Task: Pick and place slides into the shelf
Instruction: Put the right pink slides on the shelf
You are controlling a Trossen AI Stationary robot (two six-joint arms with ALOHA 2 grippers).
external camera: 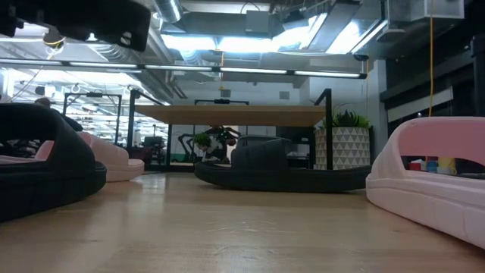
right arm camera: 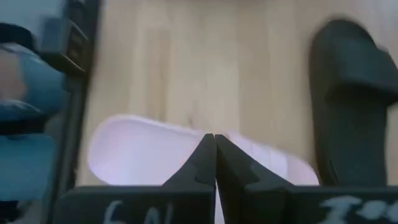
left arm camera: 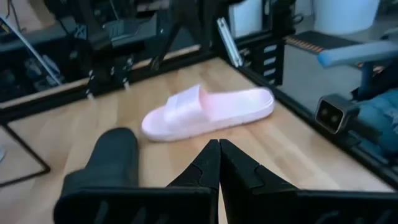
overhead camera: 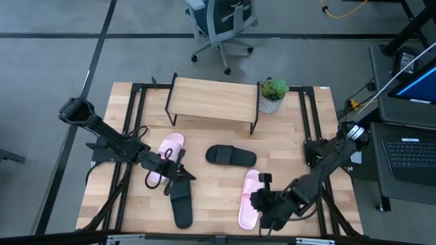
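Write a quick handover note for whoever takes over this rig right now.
Left pincer: shut, empty, over the table between the left pink slide and the near black slide.
Right pincer: shut, empty, above the right pink slide.
Second black slide lies mid-table in front of the shelf.
Done: nothing placed.
Left: all four slides.

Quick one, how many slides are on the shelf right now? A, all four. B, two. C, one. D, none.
D: the shelf top is bare in the high view, and all four slides lie on the table: pink, black, black, pink.
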